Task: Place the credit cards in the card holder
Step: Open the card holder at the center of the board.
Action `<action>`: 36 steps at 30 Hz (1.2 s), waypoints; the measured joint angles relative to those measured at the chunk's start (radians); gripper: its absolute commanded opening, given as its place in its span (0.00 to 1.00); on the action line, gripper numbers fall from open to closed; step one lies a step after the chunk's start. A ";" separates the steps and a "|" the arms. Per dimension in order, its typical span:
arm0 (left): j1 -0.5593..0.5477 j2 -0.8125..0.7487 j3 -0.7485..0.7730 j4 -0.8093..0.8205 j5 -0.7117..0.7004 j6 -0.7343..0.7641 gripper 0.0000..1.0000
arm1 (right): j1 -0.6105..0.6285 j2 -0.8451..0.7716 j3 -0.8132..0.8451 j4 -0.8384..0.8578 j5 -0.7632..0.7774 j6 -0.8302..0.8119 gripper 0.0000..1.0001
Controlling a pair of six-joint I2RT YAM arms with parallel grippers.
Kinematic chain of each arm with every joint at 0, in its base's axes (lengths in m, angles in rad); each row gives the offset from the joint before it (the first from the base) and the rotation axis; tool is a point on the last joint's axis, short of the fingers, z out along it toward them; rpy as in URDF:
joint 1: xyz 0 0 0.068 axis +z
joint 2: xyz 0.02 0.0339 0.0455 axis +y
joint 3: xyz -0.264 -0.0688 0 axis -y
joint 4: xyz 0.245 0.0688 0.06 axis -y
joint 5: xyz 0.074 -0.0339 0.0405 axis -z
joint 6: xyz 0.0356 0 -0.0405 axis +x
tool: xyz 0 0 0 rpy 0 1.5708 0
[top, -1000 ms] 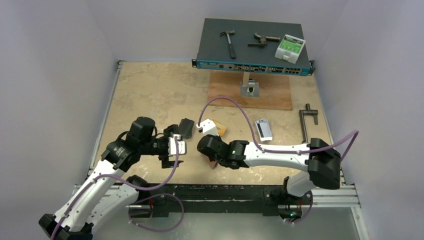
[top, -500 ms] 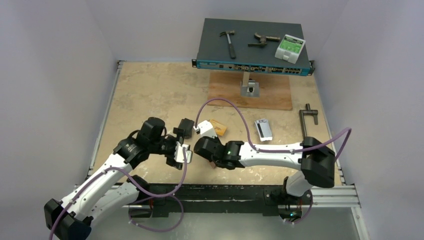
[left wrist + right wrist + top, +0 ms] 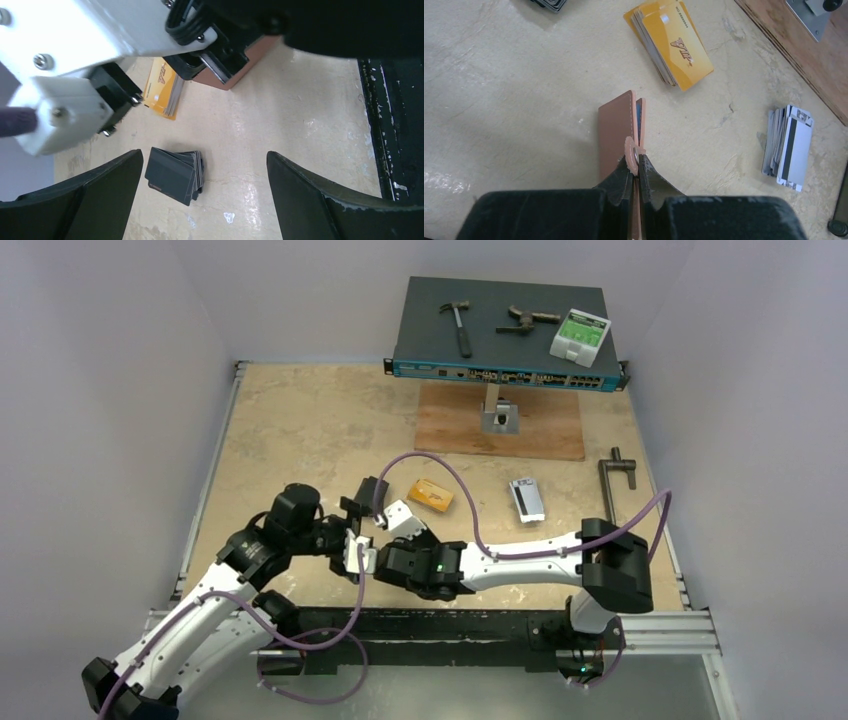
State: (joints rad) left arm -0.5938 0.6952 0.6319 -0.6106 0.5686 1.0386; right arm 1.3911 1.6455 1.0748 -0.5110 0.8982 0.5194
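Both wrists crowd together near front edge of table; bare tabletop lies open behind and to left. Right gripper clenched on snap tab of card holder. Holder is salmon-pink, stands on edge, nearly folded shut, dark edge showing between flaps. Left gripper spread wide, grasping nothing, above black cards. Orange-gold cards lie near holder. Silver-grey cards lie farther right, loose on table.
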 measured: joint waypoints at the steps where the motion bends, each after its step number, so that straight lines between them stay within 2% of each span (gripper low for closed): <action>1: -0.001 -0.005 0.000 -0.001 0.001 -0.002 0.94 | 0.006 0.006 0.005 -0.003 0.003 -0.003 0.00; 9: -0.001 -0.054 0.000 -0.039 -0.013 -0.008 0.96 | 0.052 0.037 0.021 0.033 -0.030 -0.049 0.00; 14: 0.001 -0.090 0.000 -0.084 -0.018 -0.011 0.96 | 0.072 0.061 0.043 0.034 -0.051 -0.049 0.04; 15: 0.002 -0.093 0.000 -0.092 -0.018 -0.013 0.96 | 0.074 0.063 0.043 0.036 -0.055 -0.048 0.05; 18: 0.002 -0.093 0.000 -0.106 -0.017 -0.025 0.97 | 0.075 0.063 0.043 0.037 -0.079 -0.048 0.21; 20: 0.002 -0.093 0.000 -0.111 -0.016 -0.029 0.97 | 0.075 0.063 0.043 0.039 -0.098 -0.051 0.24; 23: 0.002 -0.090 0.000 -0.118 -0.011 -0.034 0.97 | 0.074 0.062 0.043 0.040 -0.126 -0.053 0.22; 27: 0.002 -0.080 0.000 -0.117 -0.012 -0.034 0.97 | 0.063 0.050 0.030 0.054 -0.158 -0.051 0.13; 30: 0.002 -0.071 0.000 -0.118 -0.013 -0.033 0.96 | 0.042 0.019 0.011 0.070 -0.167 -0.040 0.10; 33: 0.002 -0.067 0.000 -0.117 -0.013 -0.033 0.96 | 0.006 -0.014 0.001 0.074 -0.157 -0.021 0.00; 36: 0.002 -0.060 0.000 -0.124 -0.013 -0.033 0.95 | -0.028 -0.021 -0.004 0.089 -0.145 0.003 0.00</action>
State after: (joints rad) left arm -0.5922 0.6353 0.6323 -0.7349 0.5556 1.0058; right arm 1.3628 1.6245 1.0706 -0.4225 0.7528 0.5224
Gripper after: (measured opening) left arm 0.961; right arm 0.009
